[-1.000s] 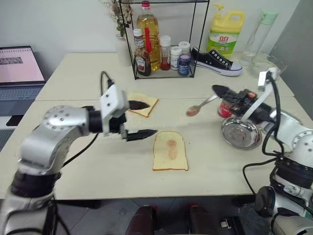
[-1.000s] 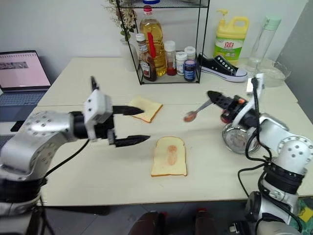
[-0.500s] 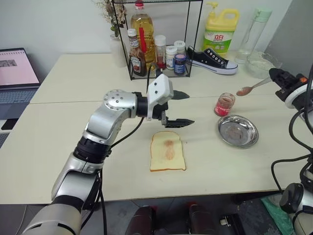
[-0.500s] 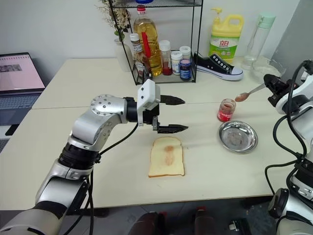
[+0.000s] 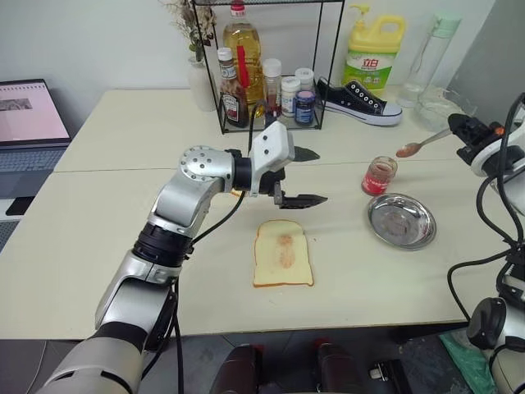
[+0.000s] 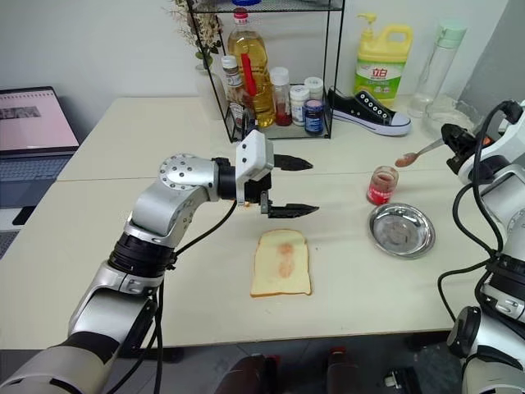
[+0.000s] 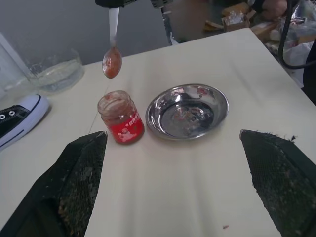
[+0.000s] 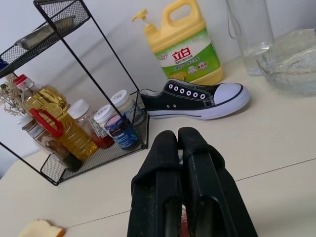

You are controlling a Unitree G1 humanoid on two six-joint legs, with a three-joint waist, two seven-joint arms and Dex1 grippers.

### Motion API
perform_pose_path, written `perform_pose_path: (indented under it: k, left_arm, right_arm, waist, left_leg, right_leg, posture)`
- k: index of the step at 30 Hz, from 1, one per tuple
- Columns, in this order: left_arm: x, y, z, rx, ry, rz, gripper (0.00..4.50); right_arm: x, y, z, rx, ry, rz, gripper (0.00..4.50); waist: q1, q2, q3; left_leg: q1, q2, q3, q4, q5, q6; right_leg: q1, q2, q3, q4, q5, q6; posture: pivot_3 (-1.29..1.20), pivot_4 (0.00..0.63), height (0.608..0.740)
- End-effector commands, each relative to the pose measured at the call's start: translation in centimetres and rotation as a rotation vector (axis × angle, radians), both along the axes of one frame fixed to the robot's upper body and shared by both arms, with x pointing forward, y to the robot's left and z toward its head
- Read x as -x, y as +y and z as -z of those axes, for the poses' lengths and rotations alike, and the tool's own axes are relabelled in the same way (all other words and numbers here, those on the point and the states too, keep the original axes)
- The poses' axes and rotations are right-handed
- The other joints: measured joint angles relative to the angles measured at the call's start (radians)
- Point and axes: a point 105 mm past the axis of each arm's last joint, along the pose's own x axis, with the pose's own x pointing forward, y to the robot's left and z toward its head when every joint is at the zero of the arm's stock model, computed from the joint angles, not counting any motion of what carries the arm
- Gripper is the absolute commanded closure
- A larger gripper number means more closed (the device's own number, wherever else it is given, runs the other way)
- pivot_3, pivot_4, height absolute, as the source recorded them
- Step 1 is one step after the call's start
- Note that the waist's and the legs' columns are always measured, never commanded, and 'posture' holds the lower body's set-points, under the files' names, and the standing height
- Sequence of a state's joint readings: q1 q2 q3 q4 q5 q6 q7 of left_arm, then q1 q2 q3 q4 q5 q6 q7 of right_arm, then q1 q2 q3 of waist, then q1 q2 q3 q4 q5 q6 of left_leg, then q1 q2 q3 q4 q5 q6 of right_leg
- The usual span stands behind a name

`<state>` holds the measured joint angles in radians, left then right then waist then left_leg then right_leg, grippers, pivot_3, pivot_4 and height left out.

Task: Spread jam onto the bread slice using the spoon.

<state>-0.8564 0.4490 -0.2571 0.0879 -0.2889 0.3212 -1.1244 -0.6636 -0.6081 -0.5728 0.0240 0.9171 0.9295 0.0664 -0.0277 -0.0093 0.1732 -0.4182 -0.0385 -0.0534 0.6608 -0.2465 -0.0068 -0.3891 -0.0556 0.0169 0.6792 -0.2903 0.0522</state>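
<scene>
Far right of the table, the right gripper is clamped shut on the small silver metal spoon, w/ glossy red-pink jam in its bowl. Handle runs left-right; the loaded bowl points left, hanging over the small red-labelled glass jar. The pale square bread slice, already smeared in the middle, lies well to the left and nearer, long axis near-to-far. So the spoon likely has to travel left and down to reach it. Round steel dish sits between, low. The left gripper hovers just beyond the slice's far edge, fingers spread wide, holding nothing; it's closer to the bread and may crowd the approach.
</scene>
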Motion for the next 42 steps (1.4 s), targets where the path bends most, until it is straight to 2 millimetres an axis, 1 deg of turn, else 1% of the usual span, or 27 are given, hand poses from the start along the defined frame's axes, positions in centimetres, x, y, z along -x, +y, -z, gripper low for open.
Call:
perform_pose_path:
  k: [1,5,9,11,14,17,22,25,27,28,29,35,37,38,39,40,42]
  left_arm:
    - [1.5,-0.1,-0.4,0.001,-0.015,0.057,0.00]
    - [2.1,-0.4,0.6,-0.026,0.003,0.094,0.00]
    - [2.3,-1.2,1.4,-0.055,-0.001,0.129,0.00]
    - [2.4,-1.6,1.6,-0.057,0.006,0.146,0.00]
    - [2.3,-2.2,2.2,-0.062,0.016,0.161,0.00]
    - [2.0,-2.7,2.4,-0.061,0.020,0.165,0.00]
    - [1.9,-3.1,2.4,-0.057,0.020,0.171,0.00]
    - [2.0,-3.0,2.5,-0.059,0.021,0.175,0.00]
    - [1.9,-2.9,2.6,-0.061,0.020,0.170,0.00]
    - [1.9,-2.8,2.6,-0.062,0.019,0.167,0.00]
    - [1.8,-2.7,2.6,-0.062,0.019,0.164,0.00]
    - [1.8,-2.2,2.7,-0.064,0.016,0.151,0.00]
    - [1.8,-2.0,2.7,-0.063,0.016,0.146,0.00]
    - [1.7,-1.7,2.6,-0.065,0.016,0.137,0.00]
    - [1.7,-1.4,2.6,-0.066,0.015,0.131,0.00]
    - [1.6,-1.1,2.6,-0.068,0.015,0.122,0.00]
    - [1.3,0.0,2.5,-0.078,0.015,0.096,0.00]
  right_arm:
    - [2.5,-0.2,-1.0,-0.006,-0.058,-0.041,4.47]
    - [5.1,-1.7,0.3,-0.068,-0.048,-0.014,4.47]
    - [6.2,-2.3,2.2,-0.118,-0.016,0.031,4.47]
    - [6.4,-2.2,3.1,-0.123,0.005,0.030,4.47]
    - [6.5,-2.6,5.7,-0.155,0.058,0.047,4.47]
    - [6.3,-2.8,7.7,-0.210,0.086,0.048,4.47]
    - [5.5,-2.8,9.5,-0.294,0.091,0.027,4.47]
    - [5.3,-3.0,10.9,-0.289,0.128,0.029,4.47]
    - [5.3,-3.3,11.8,-0.273,0.151,0.040,3.99]
    - [5.4,-3.5,12.0,-0.271,0.155,0.047,3.84]
    - [5.4,-3.7,12.1,-0.271,0.155,0.053,3.58]
    - [5.5,-5.1,12.0,-0.288,0.142,0.097,1.55]
    - [5.7,-5.8,11.4,-0.296,0.126,0.116,0.85]
    - [5.9,-6.6,10.7,-0.278,0.112,0.134,0.35]
    - [6.1,-7.1,10.3,-0.264,0.103,0.145,0.13]
    - [6.2,-7.5,9.7,-0.237,0.096,0.150,0.06]
    - [6.5,-7.8,8.1,-0.117,0.091,0.132,0.06]
  waist:
    - [0.002,0.000,0.000]
    - [0.009,0.000,0.000]
    - [0.005,0.000,0.000]
    - [0.002,0.000,0.000]
    - [0.001,0.000,0.000]
    - [0.000,0.000,0.000]
    - [0.001,0.000,0.000]
    - [0.001,0.000,0.000]
    - [0.001,0.000,0.000]
    - [0.001,0.000,0.000]
    - [0.001,0.000,0.000]
    - [0.001,0.000,0.000]
    - [0.001,0.000,0.000]
    - [0.001,0.000,0.000]
    - [0.001,0.000,0.000]
    - [0.001,0.000,0.000]
    - [0.001,0.001,0.000]
  left_leg:
    - [0.000,0.000,0.000,0.000,0.000,0.000]
    - [-0.001,0.000,-0.001,0.001,0.000,0.000]
    - [0.000,0.000,0.000,0.001,0.000,0.000]
    - [0.001,0.000,0.000,0.001,0.000,0.000]
    - [0.001,0.000,0.000,0.001,0.000,0.000]
    - [0.001,0.000,0.000,0.001,0.000,0.000]
    - [0.001,0.000,0.000,0.001,0.000,0.000]
    - [0.001,0.000,0.000,0.001,0.000,0.000]
    - [0.001,0.000,0.000,0.001,0.000,0.000]
    - [0.001,0.000,0.000,0.001,0.000,0.000]
    - [0.001,0.000,0.000,0.001,0.000,0.000]
    - [0.001,0.000,0.000,0.001,0.000,0.000]
    - [0.001,0.000,0.000,0.001,0.000,0.000]
    - [0.001,0.000,0.000,0.001,0.000,0.000]
    - [0.001,0.000,0.000,0.001,0.000,0.000]
    - [0.001,0.000,0.000,0.001,0.000,0.000]
    - [0.001,0.000,0.001,0.001,0.000,0.000]
  right_leg:
    - [0.000,0.000,0.000,0.000,0.000,0.000]
    - [0.000,0.000,0.000,0.000,0.000,0.000]
    - [0.001,0.000,0.000,0.000,0.000,0.000]
    - [0.001,0.000,0.000,0.001,0.000,0.000]
    - [0.001,0.000,0.000,0.001,0.000,0.000]
    - [0.001,0.001,0.000,0.001,0.000,0.000]
    - [0.001,0.001,0.000,0.001,0.000,0.000]
    - [0.001,0.001,0.000,0.001,0.000,0.000]
    - [0.001,0.001,0.000,0.001,0.000,0.000]
    - [0.001,0.001,0.000,0.001,0.000,0.000]
    - [0.001,0.001,0.000,0.001,0.000,0.000]
    - [0.001,0.000,0.000,0.001,0.000,0.000]
    - [0.001,0.000,0.000,0.001,0.000,0.000]
    - [0.001,0.000,0.000,0.001,0.000,0.000]
    - [0.001,0.000,0.000,0.001,0.000,0.000]
    - [0.001,0.000,0.000,0.001,0.000,0.000]
    - [0.001,0.000,0.000,0.001,0.000,0.000]
  posture:
    - [0.00,0.150,0.740]
    - [0.00,0.150,0.740]
    - [0.00,0.150,0.740]
    - [0.00,0.150,0.740]
    - [0.00,0.150,0.740]
    - [0.00,0.150,0.740]
    - [0.00,0.150,0.740]
    - [0.00,0.150,0.740]
    - [0.00,0.150,0.740]
    - [0.00,0.150,0.740]
    - [0.00,0.150,0.740]
    - [0.00,0.150,0.740]
    - [0.00,0.150,0.740]
    - [0.00,0.150,0.740]
    - [0.00,0.150,0.740]
    - [0.00,0.150,0.740]
    - [0.00,0.150,0.740]
